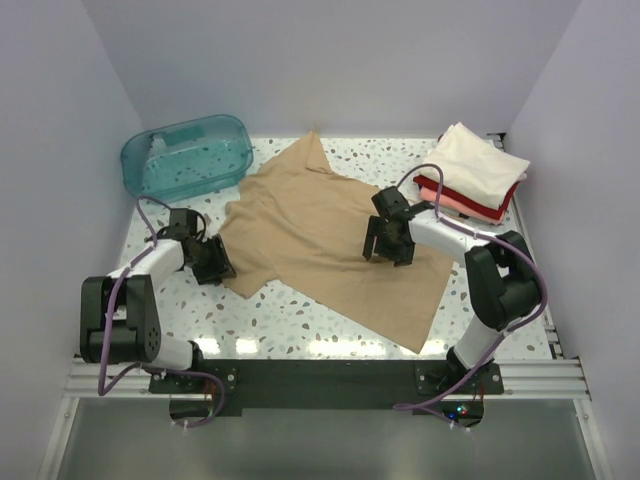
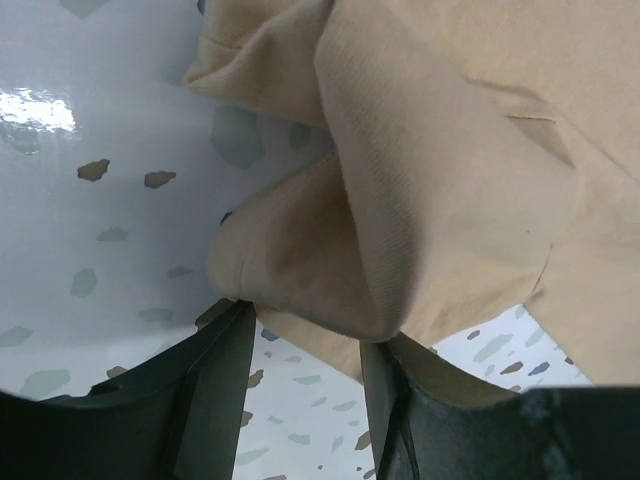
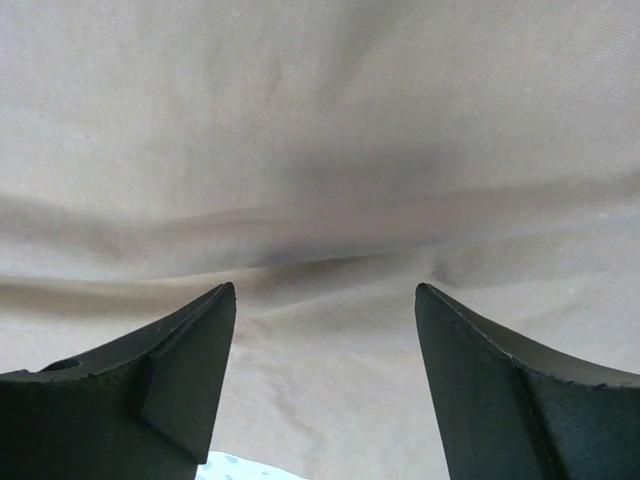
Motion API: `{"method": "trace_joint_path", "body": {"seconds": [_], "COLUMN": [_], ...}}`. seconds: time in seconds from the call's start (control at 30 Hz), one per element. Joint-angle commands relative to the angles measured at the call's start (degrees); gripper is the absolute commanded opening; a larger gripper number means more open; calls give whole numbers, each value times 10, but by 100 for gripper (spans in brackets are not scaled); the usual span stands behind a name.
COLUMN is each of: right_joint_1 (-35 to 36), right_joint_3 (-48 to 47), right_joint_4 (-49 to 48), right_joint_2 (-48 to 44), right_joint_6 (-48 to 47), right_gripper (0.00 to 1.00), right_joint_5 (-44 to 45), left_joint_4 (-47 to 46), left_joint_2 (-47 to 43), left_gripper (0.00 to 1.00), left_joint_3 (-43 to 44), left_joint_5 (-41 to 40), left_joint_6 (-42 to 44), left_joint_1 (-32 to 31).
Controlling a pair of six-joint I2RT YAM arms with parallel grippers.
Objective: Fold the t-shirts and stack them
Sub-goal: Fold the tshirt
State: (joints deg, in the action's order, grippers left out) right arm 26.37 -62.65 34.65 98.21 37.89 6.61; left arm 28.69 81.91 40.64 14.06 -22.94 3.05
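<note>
Under the right hand lies the tan t-shirt.

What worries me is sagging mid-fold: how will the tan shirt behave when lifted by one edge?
Probably floppy: the tan shirt bunches into soft folds at the left pincer. Unheld cloth would likely sag and drag. Pushed, it would probably wrinkle rather than slide; creases show before the right pincer.
</note>
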Motion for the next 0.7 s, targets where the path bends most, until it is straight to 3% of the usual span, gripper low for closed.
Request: {"method": "trace_joint_path", "body": {"seconds": [0.0,0.13,0.3,0.67], "right_joint_1": [4,4,4,5], "right_joint_3": [7,12,13,26], "right_joint_4": [-8,-9,-11,-9], "right_joint_2": [-28,-32,-32,-47], "right_joint_6": [-3,1,2,0], "right_gripper": [75,75,75,75], "right_joint_5": [2,2,-4,-5], "left_joint_4": [-15,5,6,-113], "left_joint_2": [-4,-56,-103,-32], "left_gripper": [51,52,61,59], "left_joint_3": [16,22,12,-13], "left_joint_5": [-20,-55,-86,-18], "left_joint_6": [8,-4,-36,-23], "left_joint_1": [4,4,5,5]}}
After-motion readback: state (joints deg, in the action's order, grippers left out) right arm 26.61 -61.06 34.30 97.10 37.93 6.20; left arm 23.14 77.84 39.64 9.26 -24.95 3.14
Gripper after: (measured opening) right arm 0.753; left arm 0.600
